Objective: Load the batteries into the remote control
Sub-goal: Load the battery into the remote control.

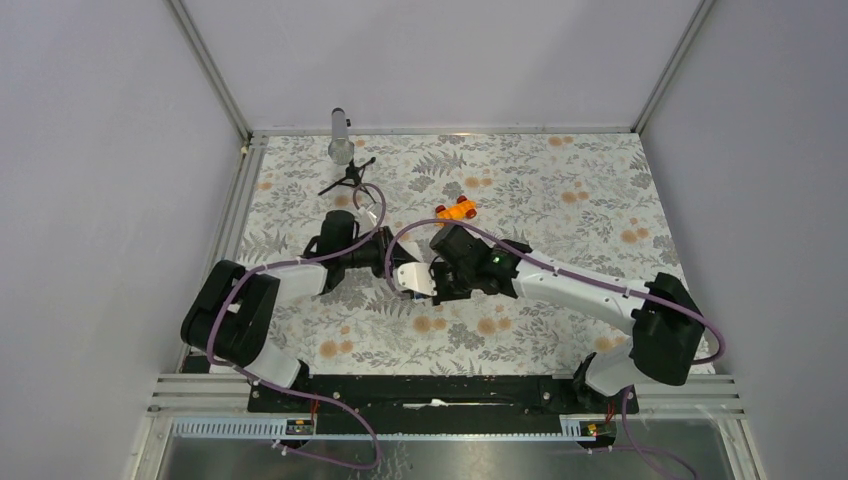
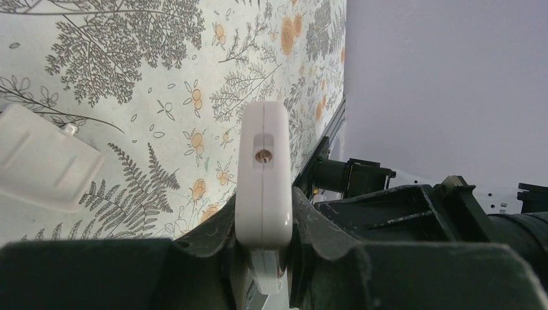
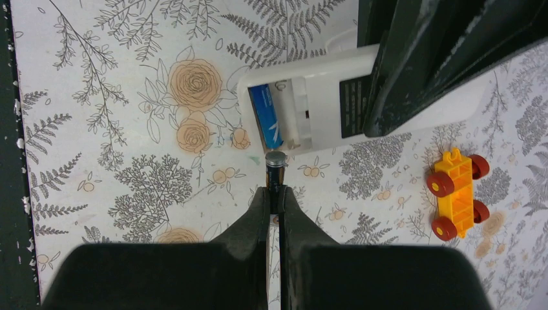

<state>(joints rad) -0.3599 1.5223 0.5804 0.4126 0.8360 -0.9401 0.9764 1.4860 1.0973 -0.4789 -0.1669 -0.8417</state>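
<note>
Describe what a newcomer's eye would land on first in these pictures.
The white remote control, held at the scene's centre by the left end effector, has its compartment open with a blue battery already seated. The right end effector pinches a dark battery just short of the empty slot. An orange toy car sits just beyond them.

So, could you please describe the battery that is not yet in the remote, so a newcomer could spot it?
Over the floral table, find the white remote control with its back compartment open. Just outside that opening, the right hand pinches a slim dark battery with a silver end cap. Unlike the blue battery already in the compartment, it is dark and outside the remote.
</note>
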